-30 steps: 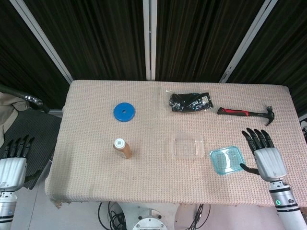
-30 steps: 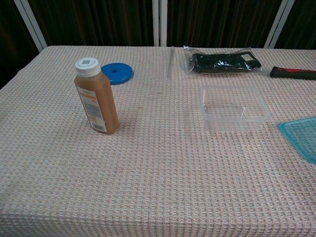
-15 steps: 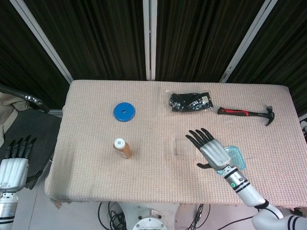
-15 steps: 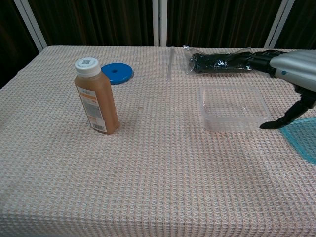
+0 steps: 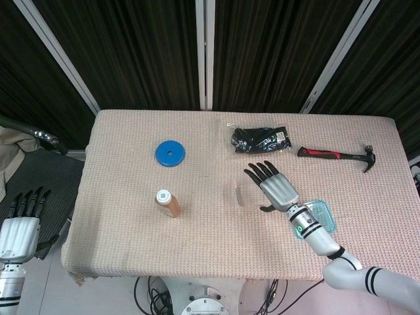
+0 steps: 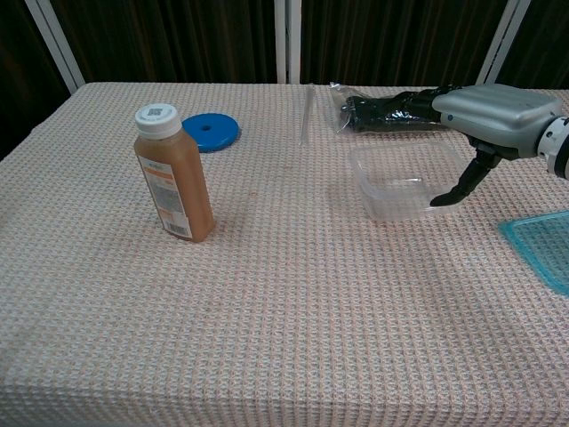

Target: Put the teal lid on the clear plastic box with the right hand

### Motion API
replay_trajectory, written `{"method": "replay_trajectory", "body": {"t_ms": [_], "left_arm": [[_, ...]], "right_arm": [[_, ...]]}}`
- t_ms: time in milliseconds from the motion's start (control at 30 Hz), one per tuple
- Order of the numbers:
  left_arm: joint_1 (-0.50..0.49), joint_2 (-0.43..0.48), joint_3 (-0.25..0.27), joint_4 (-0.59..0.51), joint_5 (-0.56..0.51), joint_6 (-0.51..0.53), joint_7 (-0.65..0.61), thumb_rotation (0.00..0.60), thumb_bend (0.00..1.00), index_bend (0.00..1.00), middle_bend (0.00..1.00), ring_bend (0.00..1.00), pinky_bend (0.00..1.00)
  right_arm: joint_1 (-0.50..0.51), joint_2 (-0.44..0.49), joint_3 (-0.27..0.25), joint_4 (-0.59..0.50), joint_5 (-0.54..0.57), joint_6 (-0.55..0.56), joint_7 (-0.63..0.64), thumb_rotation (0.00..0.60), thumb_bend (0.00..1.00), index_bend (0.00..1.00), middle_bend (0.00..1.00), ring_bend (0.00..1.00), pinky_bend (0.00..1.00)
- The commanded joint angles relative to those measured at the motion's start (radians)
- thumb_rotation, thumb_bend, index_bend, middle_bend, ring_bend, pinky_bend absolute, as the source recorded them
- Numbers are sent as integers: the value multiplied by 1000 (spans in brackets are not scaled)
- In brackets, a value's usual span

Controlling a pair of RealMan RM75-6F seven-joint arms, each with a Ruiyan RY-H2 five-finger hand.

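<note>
One right hand [image 5: 274, 186] has slid left over the clear plastic box [image 6: 391, 183], fingers spread, holding nothing.

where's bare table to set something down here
The widest bare patch is the front strip below the juice bottle and clear box. Another lies between the bottle and box. It is crowded on the right: right hand over the box, teal lid, black pouch, hammer.

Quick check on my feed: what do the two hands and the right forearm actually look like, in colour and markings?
Both hands have silver-grey metallic backs and black fingers. The right hand joins a silver forearm banded with black rings and a small green marker at the wrist. The left hand looks the same: grey palm block, black fingers.
</note>
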Motion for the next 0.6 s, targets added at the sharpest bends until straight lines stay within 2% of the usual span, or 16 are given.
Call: {"method": "replay_trajectory", "body": {"t_ms": [33,200,300,433,500,600], "left_arm": [[-1,-2,-1,0,-2,-3,0,600,0,0,0,0,0],[2,-4,1,-3,-2,0,-2,600,0,0,0,0,0],[4,-4,1,-1,-1,4,-6,600,0,0,0,0,0],[2,1,2,-3,-2,-4,-14,600,0,0,0,0,0],[-1,4,0,-10,-3,-8,-12,600,0,0,0,0,0],[-7,6,-2,-22,3,-10,-2,600,0,0,0,0,0]], "right_arm": [[24,0,11,21,18,-22,10,600,0,0,0,0,0],[4,82,-33,-38,-23,6,40,600,0,0,0,0,0],[-54,164,-77,-106,-62,81,47,600,0,0,3,0,0],[-142,264,-149,-184,-124,185,121,600,0,0,66,0,0],[-177,304,-191,-192,-160,220,186,600,0,0,107,0,0],[-213,338,-235,-175,-166,228,201,600,0,0,134,0,0]]}}
